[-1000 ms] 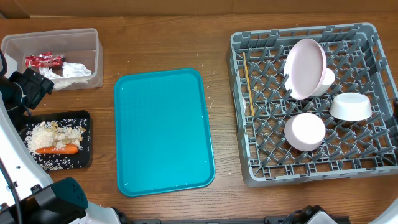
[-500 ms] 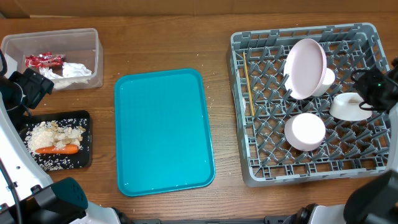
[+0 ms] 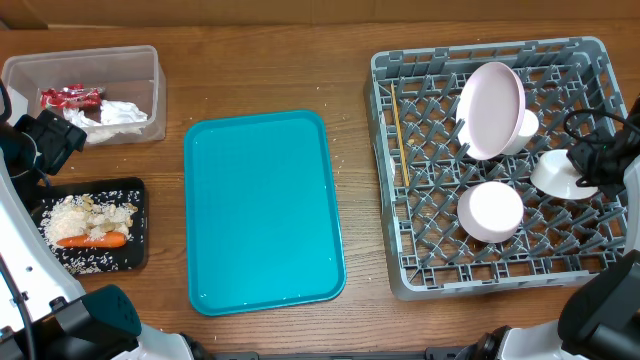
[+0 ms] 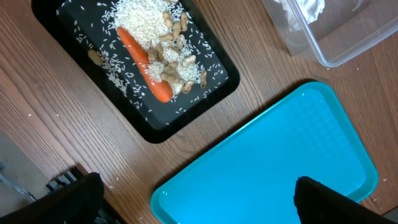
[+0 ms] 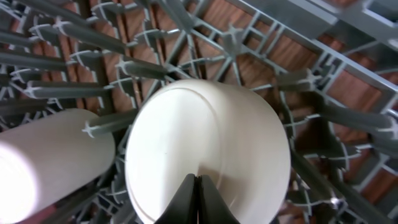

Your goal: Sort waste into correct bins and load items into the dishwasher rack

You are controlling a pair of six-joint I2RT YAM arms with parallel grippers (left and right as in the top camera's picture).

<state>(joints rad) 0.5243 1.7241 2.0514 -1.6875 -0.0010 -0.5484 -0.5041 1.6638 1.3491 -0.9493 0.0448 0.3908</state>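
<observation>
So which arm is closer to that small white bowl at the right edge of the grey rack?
The right. The right gripper is directly over the bowl, shut; the left gripper hangs open across the table by the black tray.

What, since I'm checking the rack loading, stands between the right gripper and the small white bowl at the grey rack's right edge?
Nothing visible. The right gripper, jaws shut, points at the small round white bowl among pegs of the grey plastic rack; none crosses between.

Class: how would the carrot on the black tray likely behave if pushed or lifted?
The carrot looks round and tapered, so it would probably roll in a curve. Lying straight, it seems stiff; touching rice may scatter.
</observation>
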